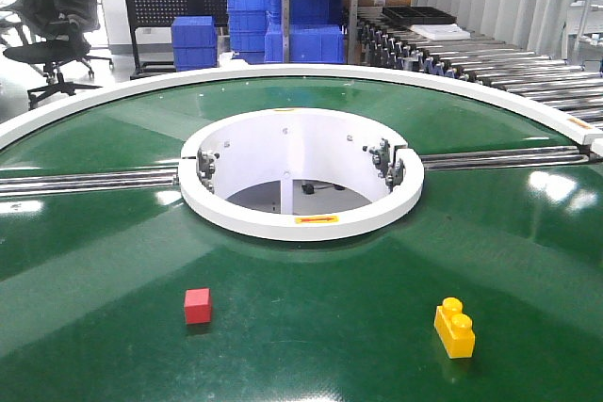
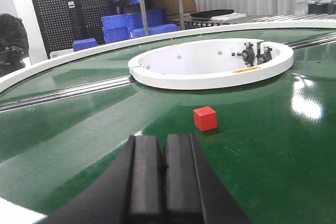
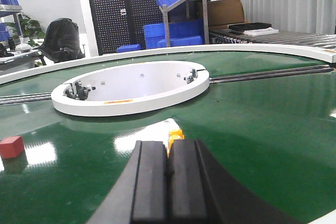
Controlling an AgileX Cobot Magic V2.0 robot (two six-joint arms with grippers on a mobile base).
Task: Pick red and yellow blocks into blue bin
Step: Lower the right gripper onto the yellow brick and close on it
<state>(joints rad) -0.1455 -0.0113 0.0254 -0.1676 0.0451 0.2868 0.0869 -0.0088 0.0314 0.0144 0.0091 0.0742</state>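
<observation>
The red cube (image 1: 198,306) sits on the green round table at front left; it also shows in the left wrist view (image 2: 205,118) and at the left edge of the right wrist view (image 3: 11,146). The yellow studded brick (image 1: 454,328) lies at front right. My left gripper (image 2: 161,145) is shut and empty, in front and left of the red cube. My right gripper (image 3: 168,150) is shut and empty; the yellow brick (image 3: 175,135) peeks out just beyond its tips. The smooth-walled blue bin is out of view.
A white ring (image 1: 301,217) surrounds the hole at the table's centre, with metal rails (image 1: 85,181) running out to both sides. Ribbed blue crates (image 1: 195,42) stand behind the table, and a roller conveyor (image 1: 509,68) runs at back right.
</observation>
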